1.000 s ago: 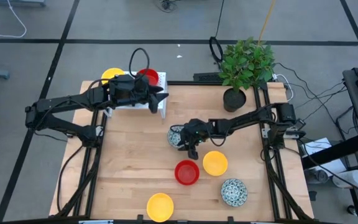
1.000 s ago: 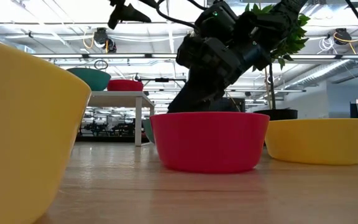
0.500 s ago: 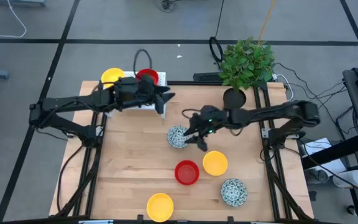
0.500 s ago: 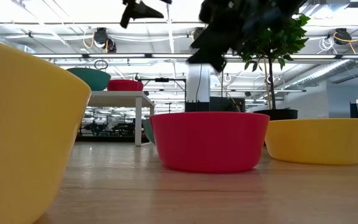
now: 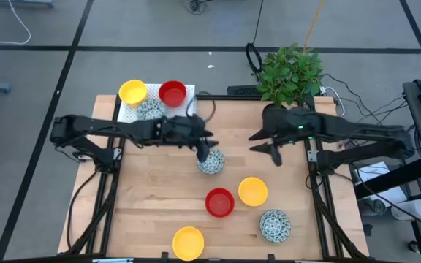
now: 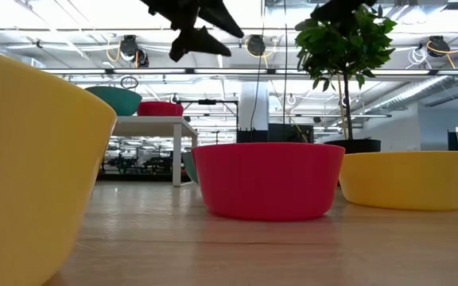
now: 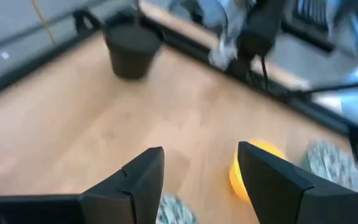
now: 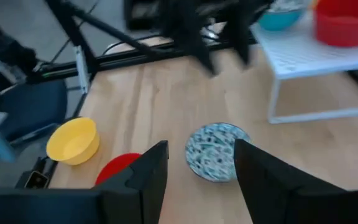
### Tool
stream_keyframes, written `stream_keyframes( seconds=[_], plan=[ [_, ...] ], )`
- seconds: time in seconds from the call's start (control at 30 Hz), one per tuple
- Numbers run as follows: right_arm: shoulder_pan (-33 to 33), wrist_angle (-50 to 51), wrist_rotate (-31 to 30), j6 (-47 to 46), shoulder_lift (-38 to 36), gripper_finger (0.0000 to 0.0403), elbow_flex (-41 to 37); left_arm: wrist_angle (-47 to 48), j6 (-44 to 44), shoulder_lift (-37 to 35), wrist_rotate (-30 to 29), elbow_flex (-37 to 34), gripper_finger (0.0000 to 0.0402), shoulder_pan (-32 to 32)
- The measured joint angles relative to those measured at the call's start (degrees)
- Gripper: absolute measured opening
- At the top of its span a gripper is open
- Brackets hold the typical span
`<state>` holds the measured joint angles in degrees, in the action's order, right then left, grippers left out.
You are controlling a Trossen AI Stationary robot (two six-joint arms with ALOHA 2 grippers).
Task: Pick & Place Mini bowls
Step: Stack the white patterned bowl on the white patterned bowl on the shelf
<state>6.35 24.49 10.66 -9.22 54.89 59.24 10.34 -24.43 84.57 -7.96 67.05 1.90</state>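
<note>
Three mini bowls sit on the white rack (image 5: 156, 109) at the far left corner: yellow (image 5: 133, 91), red (image 5: 172, 93), speckled (image 5: 150, 109). Five rest on the table: a speckled bowl (image 5: 211, 161) mid-table, a red bowl (image 5: 220, 202), a yellow bowl (image 5: 253, 191), another speckled bowl (image 5: 275, 225) and a yellow bowl (image 5: 188, 242) near the front edge. My left gripper (image 5: 205, 146) hangs open above the mid-table speckled bowl (image 7: 176, 211). My right gripper (image 5: 258, 142) is open in the air, to the right of that bowl (image 8: 216, 151).
A black plant pot (image 5: 275, 115) with a green plant stands at the far right of the table, beside my right arm. Bare wood lies along the table's left side. In the low view the red bowl (image 6: 269, 181) and two yellow bowls (image 6: 408, 179) fill the foreground.
My right gripper has risen from the mid-table speckled bowl and drawn back toward the table's right edge. My left gripper has swung from the white rack toward the table's middle and now hangs over that bowl. The bowl has stayed where it was.
</note>
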Motion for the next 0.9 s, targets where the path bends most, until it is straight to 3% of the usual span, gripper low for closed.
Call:
stream_keyframes(
  seconds=[0.27,0.53,0.73,0.9],
  plan=[
    [-1.3,10.9,-5.7,-5.9,-10.4,0.0173,0.0,11.2,4.9,1.0,-0.7,0.0,0.0207,-5.0],
    [-1.6,15.5,-6.4,-6.6,-15.5,0.0174,0.0,17.6,20.4,3.3,-5.6,0.0,0.0207,-6.3],
    [-1.6,15.7,-6.3,-9.0,-18.3,0.0173,-1.6,19.2,31.8,8.3,-1.6,0.0,0.0207,-6.4],
    [-1.6,13.8,-6.5,-12.5,-21.6,0.0175,-7.5,18.3,37.6,11.7,-0.9,0.0,0.0207,-6.6]
  ],
)
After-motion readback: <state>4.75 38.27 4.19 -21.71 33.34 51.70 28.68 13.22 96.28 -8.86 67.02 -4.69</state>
